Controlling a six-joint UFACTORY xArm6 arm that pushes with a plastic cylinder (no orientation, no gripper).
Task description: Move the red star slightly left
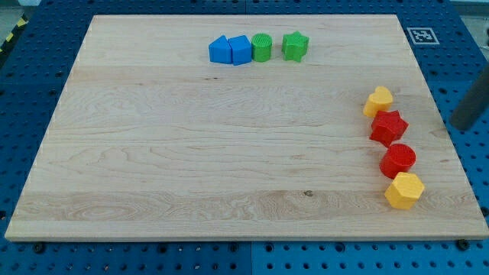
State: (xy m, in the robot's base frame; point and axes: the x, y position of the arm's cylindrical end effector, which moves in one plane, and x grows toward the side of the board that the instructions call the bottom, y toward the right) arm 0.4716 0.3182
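In the camera view, my tip (461,124) sits at the view's right edge, at the lower end of the straight dark rod, just past the right edge of the pale wooden bench (191,153). The red star-shaped plastic block (389,127) lies to the tip's left, at nearly the same height in the view and well apart from it, with bare wood between. A push toward the view's left should therefore carry the star the way the task asks.

There is no hand on this arm, only the rod, so nothing opens, closes or is held.

The star is a chunky, ridged, bright red piece near the bench's right side. The yellow heart-shaped block (378,101) touches it at its upper left, and the red round block (398,160) sits just below it. A careless push could drag either along.
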